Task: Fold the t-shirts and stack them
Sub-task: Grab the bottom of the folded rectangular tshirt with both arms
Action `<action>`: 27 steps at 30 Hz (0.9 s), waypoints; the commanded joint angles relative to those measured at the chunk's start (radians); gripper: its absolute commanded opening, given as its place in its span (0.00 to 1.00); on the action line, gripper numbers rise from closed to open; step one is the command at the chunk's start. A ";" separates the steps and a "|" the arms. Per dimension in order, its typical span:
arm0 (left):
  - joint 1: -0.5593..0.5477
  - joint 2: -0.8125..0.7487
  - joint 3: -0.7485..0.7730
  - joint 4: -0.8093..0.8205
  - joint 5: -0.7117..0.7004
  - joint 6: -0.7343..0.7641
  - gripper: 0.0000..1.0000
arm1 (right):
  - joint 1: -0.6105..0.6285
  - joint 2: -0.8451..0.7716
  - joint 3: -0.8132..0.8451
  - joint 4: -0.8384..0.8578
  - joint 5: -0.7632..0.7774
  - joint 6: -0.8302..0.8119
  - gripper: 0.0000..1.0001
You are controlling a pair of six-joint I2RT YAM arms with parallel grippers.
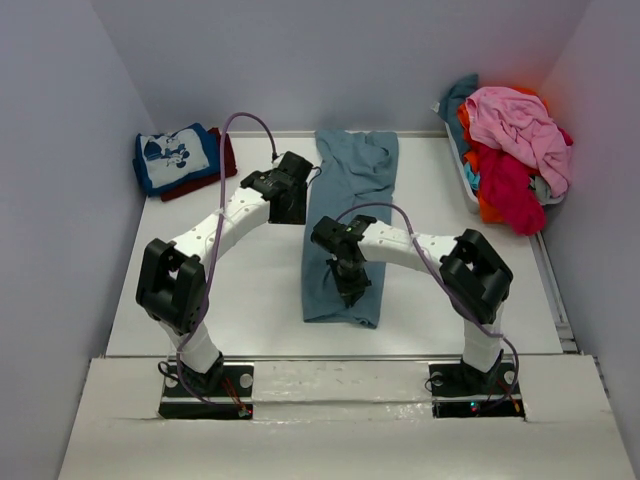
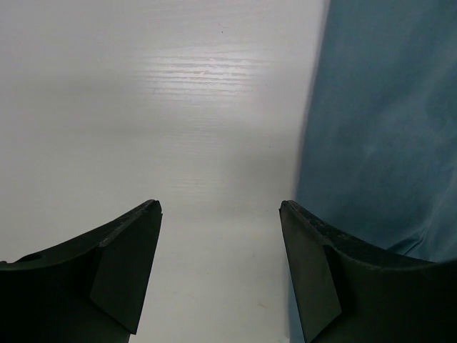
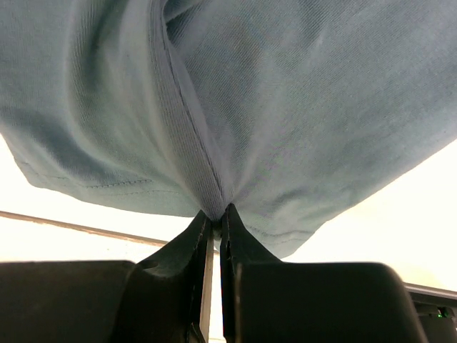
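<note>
A plain slate-blue t-shirt [image 1: 345, 190] lies as a long narrow strip down the middle of the table. My right gripper [image 1: 352, 292] is shut on a pinch of its cloth [image 3: 214, 143] near the front end. My left gripper [image 1: 288, 212] is open and empty just left of the strip; the shirt's edge [image 2: 385, 121] shows at the right of the left wrist view. A folded blue t-shirt with white cartoon print [image 1: 175, 155] lies on a folded dark red one [image 1: 222, 165] at the back left.
A white bin [image 1: 470, 180] at the back right holds a heap of pink [image 1: 520, 125], red [image 1: 510, 190], orange and teal t-shirts. Grey walls close in the left, back and right. Bare white table [image 2: 143, 107] lies under the left gripper.
</note>
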 commanded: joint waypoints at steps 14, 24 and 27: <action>0.005 -0.041 -0.032 0.019 -0.002 0.015 0.80 | 0.002 0.029 0.049 -0.010 -0.014 -0.049 0.35; 0.005 -0.043 -0.034 0.017 -0.006 0.013 0.80 | 0.002 0.049 0.055 0.006 -0.011 -0.041 0.23; 0.005 -0.041 -0.031 0.017 -0.005 0.015 0.80 | 0.002 0.046 0.051 0.005 -0.010 -0.040 0.20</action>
